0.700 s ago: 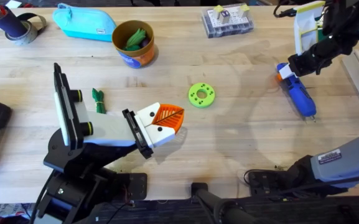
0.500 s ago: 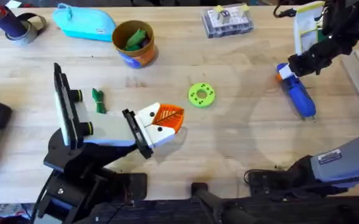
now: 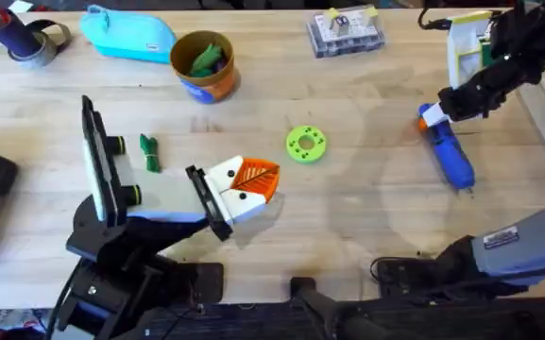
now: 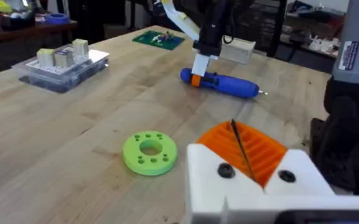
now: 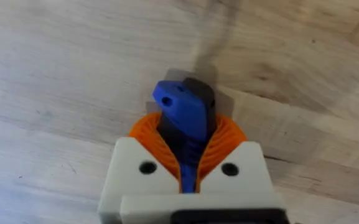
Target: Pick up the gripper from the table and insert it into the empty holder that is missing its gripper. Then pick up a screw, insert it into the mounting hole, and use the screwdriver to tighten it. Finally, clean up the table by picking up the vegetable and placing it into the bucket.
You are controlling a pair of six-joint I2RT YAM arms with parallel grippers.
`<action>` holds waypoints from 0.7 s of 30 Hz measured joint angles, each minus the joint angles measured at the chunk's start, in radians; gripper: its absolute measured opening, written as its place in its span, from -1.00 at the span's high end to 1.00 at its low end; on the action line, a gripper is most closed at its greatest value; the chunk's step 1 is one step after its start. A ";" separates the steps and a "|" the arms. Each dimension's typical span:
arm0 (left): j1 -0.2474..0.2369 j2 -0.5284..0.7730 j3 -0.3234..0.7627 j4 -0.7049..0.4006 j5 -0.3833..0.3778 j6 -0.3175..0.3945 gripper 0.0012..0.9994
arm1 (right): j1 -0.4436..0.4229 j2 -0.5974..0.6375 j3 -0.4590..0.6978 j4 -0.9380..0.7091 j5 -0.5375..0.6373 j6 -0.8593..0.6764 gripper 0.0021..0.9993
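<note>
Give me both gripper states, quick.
Left gripper: shut, holding nothing.
Right gripper: shut on the blue screwdriver at its back end; its tip end lies low by the table.

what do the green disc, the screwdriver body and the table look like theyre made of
Lime green disc: probably printed plastic, matte, with a ring of small holes. Screwdriver: likely glossy blue molded plastic, judging by the highlights along it, with a thin metal-looking tip. Table: light wood, visible grain and plank seams.
</note>
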 joint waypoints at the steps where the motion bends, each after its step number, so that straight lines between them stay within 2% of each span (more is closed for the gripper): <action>1: 0.000 0.000 0.000 0.000 0.000 0.000 0.97 | 0.000 0.000 0.000 0.004 -0.001 0.008 0.83; 2: 0.000 0.000 0.000 0.000 0.000 0.000 0.97 | -0.001 0.000 0.000 0.010 -0.004 0.024 0.77; 3: 0.000 0.000 0.000 0.000 0.000 0.000 0.97 | -0.002 0.000 0.000 0.018 -0.012 0.038 0.51; 7: 0.000 0.000 0.000 0.000 0.000 0.000 0.97 | 0.002 -0.002 0.000 0.068 -0.046 0.113 -0.69; 8: 0.000 0.000 0.000 0.000 0.000 0.000 0.97 | 0.003 -0.003 0.000 0.070 -0.052 0.130 -0.90; 10: 0.000 0.000 0.000 0.000 0.000 0.000 0.97 | 0.005 -0.005 0.000 0.071 -0.060 0.160 -0.98; 16: 0.000 0.000 0.000 0.000 0.000 0.000 0.97 | 0.005 -0.029 0.000 0.072 -0.066 0.203 -0.99; 21: 0.000 0.000 0.000 0.000 0.000 0.000 0.97 | 0.004 -0.112 -0.002 0.007 -0.058 0.208 -0.99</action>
